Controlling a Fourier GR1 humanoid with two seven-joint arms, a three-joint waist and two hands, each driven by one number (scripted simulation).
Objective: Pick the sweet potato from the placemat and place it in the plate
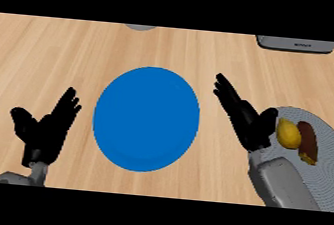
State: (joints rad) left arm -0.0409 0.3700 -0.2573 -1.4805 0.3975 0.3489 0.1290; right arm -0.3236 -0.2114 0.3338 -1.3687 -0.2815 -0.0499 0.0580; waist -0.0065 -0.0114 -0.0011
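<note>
Pale wooden counter (71, 51) with grey appliance (294, 44) at far edge

No legible text (appliance mark blurred)

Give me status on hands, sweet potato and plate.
Both hands open, left hand, right hand. Sweet potato on placemat beside lemon. Plate unobstructed.

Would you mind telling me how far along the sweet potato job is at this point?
Nothing is done yet: the sweet potato lies on the placemat beside a lemon, and the blue plate holds nothing. The right robot hand is open, between plate and placemat, holding nothing. The left robot hand rests open left of the plate. Grasping, carrying and placing all remain.
</note>
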